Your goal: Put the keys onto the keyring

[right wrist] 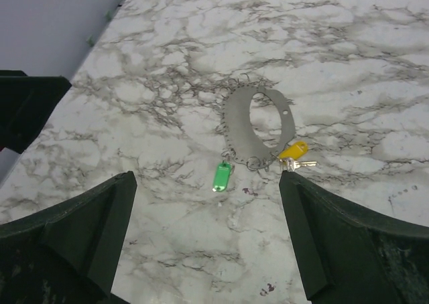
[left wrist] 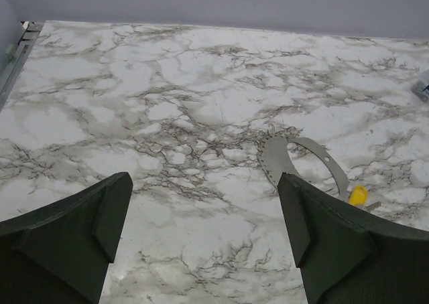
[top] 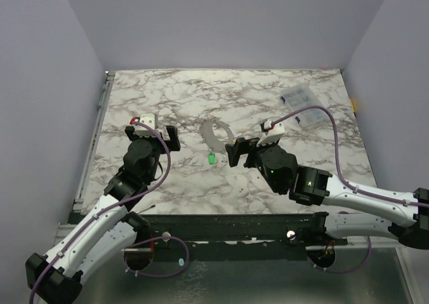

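Observation:
The keyring [right wrist: 236, 120] is a flat grey metal loop with small rings along its edge, lying mid-table; it also shows in the top view [top: 213, 135] and the left wrist view [left wrist: 275, 160]. The green key [right wrist: 221, 176] lies at the loop's near edge, touching a small ring; it shows in the top view [top: 211, 159]. The yellow key [right wrist: 293, 150] lies at the loop's near right end, also seen in the left wrist view [left wrist: 358, 195]. I cannot tell if either is threaded. My right gripper [right wrist: 208, 244] is open and empty, just short of them. My left gripper [left wrist: 204, 230] is open and empty, left of the loop.
A clear plastic compartment box lies at the back right of the marble table [top: 167, 96]. A metal rail [top: 99, 116] runs along the left edge. Grey walls close in the sides and back. Purple cables loop over both arms.

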Controlling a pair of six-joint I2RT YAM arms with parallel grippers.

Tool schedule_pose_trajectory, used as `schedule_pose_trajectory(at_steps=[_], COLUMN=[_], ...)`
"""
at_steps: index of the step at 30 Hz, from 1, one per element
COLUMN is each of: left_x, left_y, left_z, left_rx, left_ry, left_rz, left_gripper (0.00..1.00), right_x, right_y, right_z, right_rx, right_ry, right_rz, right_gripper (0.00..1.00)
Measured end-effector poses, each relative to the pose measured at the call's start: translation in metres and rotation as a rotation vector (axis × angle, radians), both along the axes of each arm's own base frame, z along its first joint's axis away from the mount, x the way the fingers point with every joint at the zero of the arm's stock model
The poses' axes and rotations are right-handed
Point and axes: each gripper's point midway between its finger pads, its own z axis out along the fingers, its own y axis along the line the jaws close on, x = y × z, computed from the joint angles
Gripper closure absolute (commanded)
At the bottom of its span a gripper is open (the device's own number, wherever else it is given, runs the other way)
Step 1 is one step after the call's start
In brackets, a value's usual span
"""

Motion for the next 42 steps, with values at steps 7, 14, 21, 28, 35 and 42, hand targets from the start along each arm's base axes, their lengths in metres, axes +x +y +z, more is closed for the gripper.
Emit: schedule_pose_trajectory(at_steps=[7,14,21,28,35,42], left_x=[-0.001,-0.002,-0.003,-0.003,-0.002,-0.002], left_y=[-0.001,-0.004,-0.005,-0.005,-0.008,-0.008], left_z=[-0.007,-0.010,-0.009,-0.009,-0.013,-0.013], left_rx=[0.004,0.004,-0.001,-0.004,-0.001,-0.001], left_ry=[0.027,0.038,0.038,0.040,0.052,0.054], left_rz=[-0.005,-0.022,-0.027,-0.030,-0.041,-0.041], left_gripper=[0.02,0.02,0.02,0.02,0.02,0.02], right_x=[-0.003,-0.003,0.027,0.035,0.022,0.016], right_y=[0.003,-0.036,-0.065,-0.054,-0.027,-0.011], right_z=[0.002,0.013,0.000,-0.037,-0.048,-0.061], right_rx=[-0.015,-0.087,-0.067,-0.020,0.008,-0.005], right_ry=[-0.015,-0.136,-0.078,0.082,0.148,0.189], right_rz=[0.045,0.003,-0.093,-0.025,0.119,0.200], right_gripper=[0.00,0.00,0.00,0.00,0.00,0.00])
